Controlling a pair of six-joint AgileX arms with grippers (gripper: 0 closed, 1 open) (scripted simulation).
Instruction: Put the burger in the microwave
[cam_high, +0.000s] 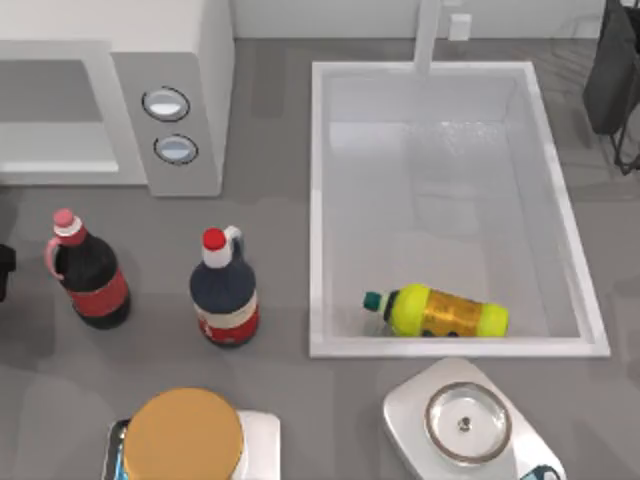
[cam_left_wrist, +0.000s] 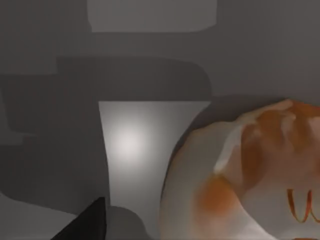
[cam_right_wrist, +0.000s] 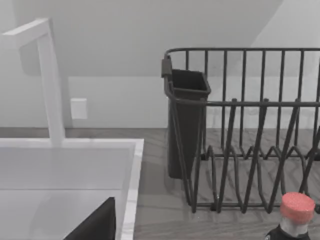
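The burger (cam_left_wrist: 240, 175), a round pale bun with orange-tan patches, sits very close in the left wrist view over grey surface. A dark part of my left gripper (cam_left_wrist: 85, 226) shows beside it; I cannot tell whether they touch. A dark piece of my left arm (cam_high: 4, 268) sits at the table's left edge. The microwave (cam_high: 205, 60) stands at the back left, white, with a grey panel and two round dials (cam_high: 166, 104) and its cavity (cam_high: 50, 110) facing the front. A dark part of my right gripper (cam_right_wrist: 95, 225) shows above the sink's rim.
A white sink (cam_high: 320, 200) holds a yellow bottle (cam_high: 445, 312) lying on its side. Two dark bottles (cam_high: 88, 272) (cam_high: 224, 292) stand at the front left. An orange-tan disc (cam_high: 184, 436) and a scale (cam_high: 466, 420) sit at the front. A dark dish rack (cam_right_wrist: 240, 145) stands at the back right, with a red-capped bottle (cam_right_wrist: 297, 207) nearby.
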